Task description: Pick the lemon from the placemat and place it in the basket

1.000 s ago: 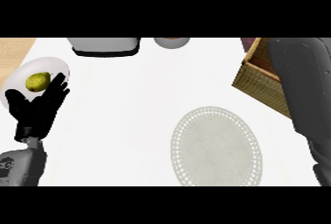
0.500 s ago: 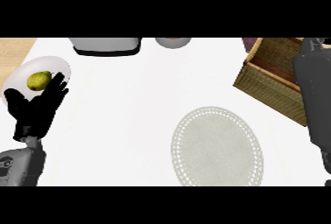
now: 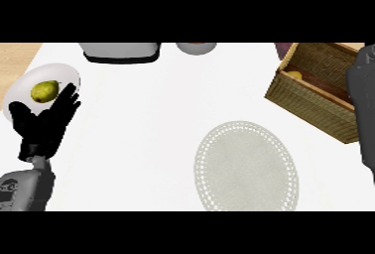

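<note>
At right edge: lemon [image 3: 294, 75] lying inside the basket [image 3: 315, 104].
Placemat [image 3: 247, 167] sits near the basket. Left hand [image 3: 45, 124] rests at left, fingers straight and released, overlapping a plate [image 3: 62, 74] holding a pear [image 3: 44, 91]. Right forearm [image 3: 364, 89] covers the basket's right side; its hand is hidden.

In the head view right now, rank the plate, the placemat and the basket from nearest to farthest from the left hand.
1. Plate: beside the left hand, fingers overlapping its rim.
2. Placemat: centre-right of the counter.
3. Basket: far right.
</note>
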